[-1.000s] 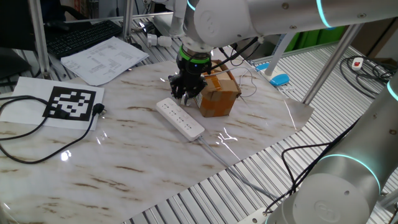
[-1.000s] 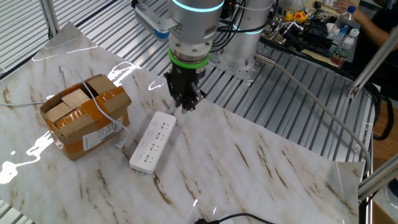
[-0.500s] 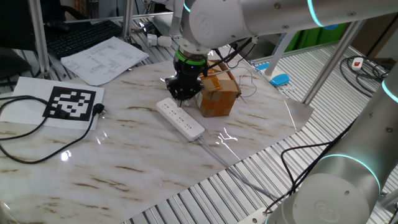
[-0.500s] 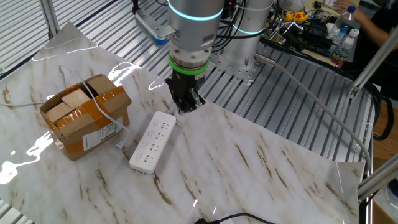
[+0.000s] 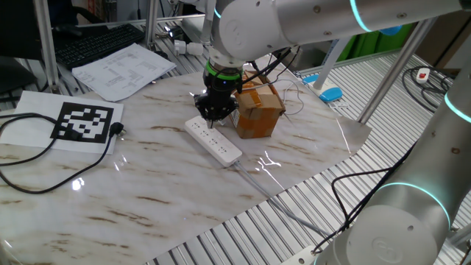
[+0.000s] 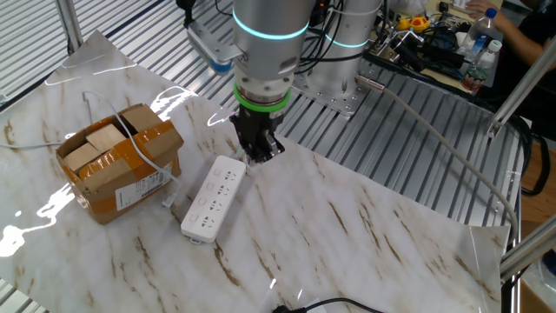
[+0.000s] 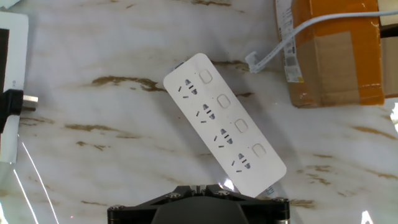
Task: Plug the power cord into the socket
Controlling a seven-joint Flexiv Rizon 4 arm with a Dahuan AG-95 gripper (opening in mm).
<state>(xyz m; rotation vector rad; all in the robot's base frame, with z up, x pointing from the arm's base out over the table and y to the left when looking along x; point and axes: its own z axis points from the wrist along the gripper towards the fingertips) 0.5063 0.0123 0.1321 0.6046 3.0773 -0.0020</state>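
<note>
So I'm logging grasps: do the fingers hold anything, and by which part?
Nothing. The gripper is shut empty above the socket; the plug lies apart.

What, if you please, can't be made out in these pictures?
- Fingers: hidden by the gripper body in the hand view; too small in both fixed views.
- Black plug: cut off by the hand view's left edge.

Marble-look table (image 5: 147, 184) on ribbed metal bench (image 6: 391, 156); keyboard (image 5: 96, 40) and papers (image 5: 121, 70) beyond table's far edge.
</note>
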